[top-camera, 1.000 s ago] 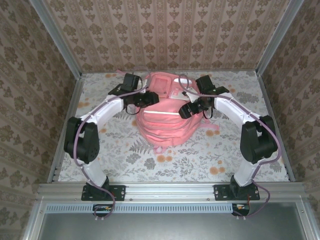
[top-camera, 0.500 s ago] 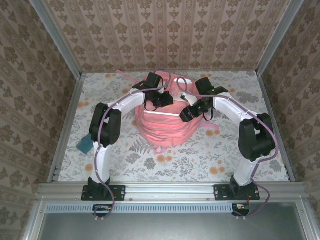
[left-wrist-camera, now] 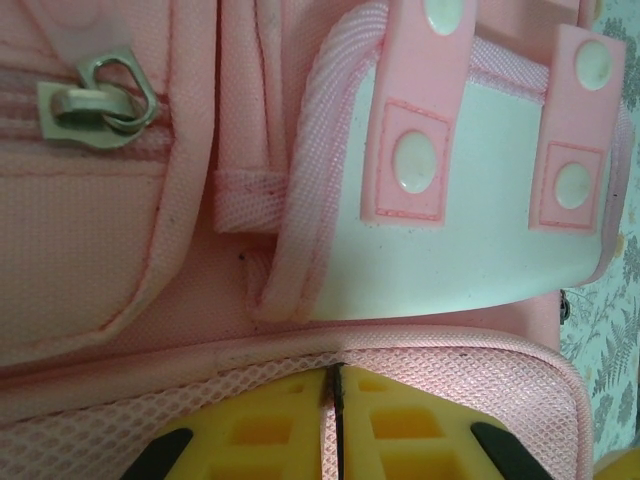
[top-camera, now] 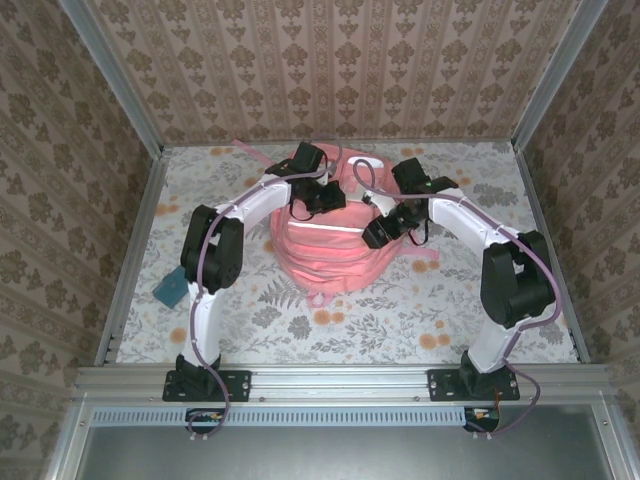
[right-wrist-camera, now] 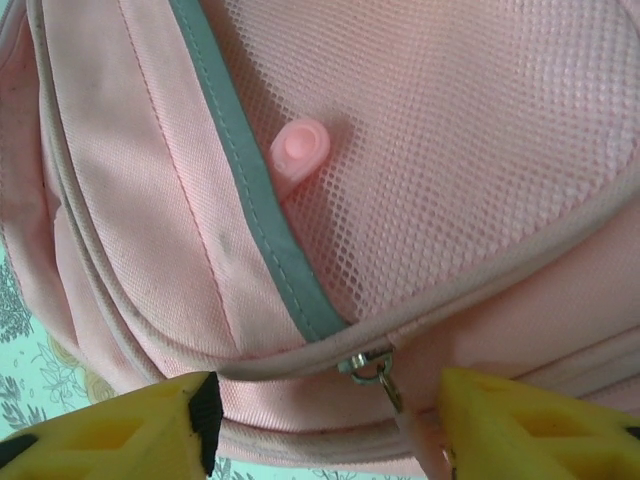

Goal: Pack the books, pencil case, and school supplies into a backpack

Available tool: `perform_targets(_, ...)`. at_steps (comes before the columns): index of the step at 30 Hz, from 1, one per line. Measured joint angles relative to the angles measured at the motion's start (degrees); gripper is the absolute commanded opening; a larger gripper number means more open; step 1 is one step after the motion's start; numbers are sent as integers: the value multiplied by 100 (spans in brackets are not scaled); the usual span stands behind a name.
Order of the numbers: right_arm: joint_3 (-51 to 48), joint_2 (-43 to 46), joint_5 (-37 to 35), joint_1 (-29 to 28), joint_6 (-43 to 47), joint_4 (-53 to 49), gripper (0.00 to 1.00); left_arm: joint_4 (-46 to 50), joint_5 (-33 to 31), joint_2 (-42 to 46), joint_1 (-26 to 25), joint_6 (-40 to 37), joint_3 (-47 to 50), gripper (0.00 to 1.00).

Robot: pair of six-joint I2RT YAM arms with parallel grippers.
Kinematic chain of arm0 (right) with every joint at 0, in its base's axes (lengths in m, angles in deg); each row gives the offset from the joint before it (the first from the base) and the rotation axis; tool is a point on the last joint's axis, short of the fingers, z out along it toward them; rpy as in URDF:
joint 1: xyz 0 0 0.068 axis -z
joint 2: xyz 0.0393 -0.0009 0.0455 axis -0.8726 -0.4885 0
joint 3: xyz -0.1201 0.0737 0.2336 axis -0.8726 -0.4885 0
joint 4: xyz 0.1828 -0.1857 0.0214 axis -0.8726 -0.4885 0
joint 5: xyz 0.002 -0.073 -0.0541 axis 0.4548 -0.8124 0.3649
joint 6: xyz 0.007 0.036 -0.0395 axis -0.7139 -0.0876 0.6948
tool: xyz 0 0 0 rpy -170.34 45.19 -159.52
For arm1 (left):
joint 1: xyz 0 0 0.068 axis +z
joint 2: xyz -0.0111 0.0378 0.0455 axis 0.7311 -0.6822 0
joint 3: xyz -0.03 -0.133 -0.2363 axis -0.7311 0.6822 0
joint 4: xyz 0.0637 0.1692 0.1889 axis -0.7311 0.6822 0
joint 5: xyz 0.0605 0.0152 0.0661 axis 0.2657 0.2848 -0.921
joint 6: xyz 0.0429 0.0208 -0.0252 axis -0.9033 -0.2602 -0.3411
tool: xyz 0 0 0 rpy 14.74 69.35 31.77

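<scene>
Nearer than the backpack (top-camera: 330, 250), both arm bases are bolted to the metal rail (top-camera: 340, 382) at the table's (top-camera: 400, 320) front edge. The left arm (top-camera: 210, 255) rises from its base, folds at a dark elbow left of the backpack and stretches its white forearm inward. Further left of the backpack, at the table's side edge, lies a small teal item (top-camera: 168, 290). The right arm (top-camera: 512, 285) mirrors that pose, with its elbow right of the backpack and its forearm angled in.

The backpack sits mid-table, bulging, with its pale stripe across the front. The right gripper (top-camera: 380, 230) is on the backpack's right shoulder. In its wrist view the right gripper (right-wrist-camera: 330, 410) has its yellow fingers well apart, holding nothing, and a metal zip slider (right-wrist-camera: 368, 365) lies between them. Beyond it are a grey stripe (right-wrist-camera: 250, 180), a mesh panel (right-wrist-camera: 470, 150) and a pink toggle (right-wrist-camera: 300, 150).

The left gripper (top-camera: 322, 197) is on the backpack's upper left. In its wrist view the left gripper's (left-wrist-camera: 335, 400) fingers are pressed together against a mesh edge. I cannot tell whether any fabric is pinched. Beyond are a metal zip pull (left-wrist-camera: 100, 95) and a pale flap (left-wrist-camera: 460, 240).

Behind the backpack stands the wallpapered wall (top-camera: 340, 60).
</scene>
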Motion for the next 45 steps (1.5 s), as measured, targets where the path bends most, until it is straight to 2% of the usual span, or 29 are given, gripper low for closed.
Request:
perform_targets(3,-13,11,-94,0,31,-85,36,0,0,0,0,0,0,12)
perform_targets(9,-26,11,-273,0,46,-120,27,0,2,0,0,2,0,12)
perform_targets(11,-26,11,-310,0,52,-131,18,0,2,-2,0,2,0,11)
perform_targets(13,-26,11,-345,-2,35,-133,2,0,2,-2,0,20,0,11)
perform_targets(14,-26,9,-350,-2,39,-138,0,0,2,-7,2,35,0,10)
perform_targets(18,-61,31,-345,-28,-26,-131,0,-4,4,-42,7,164,0,8)
perform_targets(22,-509,380,-358,-166,-175,118,0,-50,7,-42,7,415,28,4)
perform_targets(28,-1025,916,-605,-857,-505,570,0,-203,42,-42,11,761,144,0)
perform_targets(37,-1504,984,-1154,-1777,-1526,1794,0,-527,260,-22,35,1108,343,1)
perform_targets(38,-1565,988,-1193,-1827,-1685,1947,2,-564,282,-15,37,1126,358,6)
perform_targets(40,-1725,1080,-1298,-1878,-2050,2181,14,-654,306,26,35,1128,411,18)
perform_targets(43,-2033,1547,-1351,-1808,-2590,2256,46,-772,315,168,44,1115,501,29)
perform_targets(45,-2260,2044,-1357,-1725,-2929,2218,58,-776,267,337,101,1084,608,36)
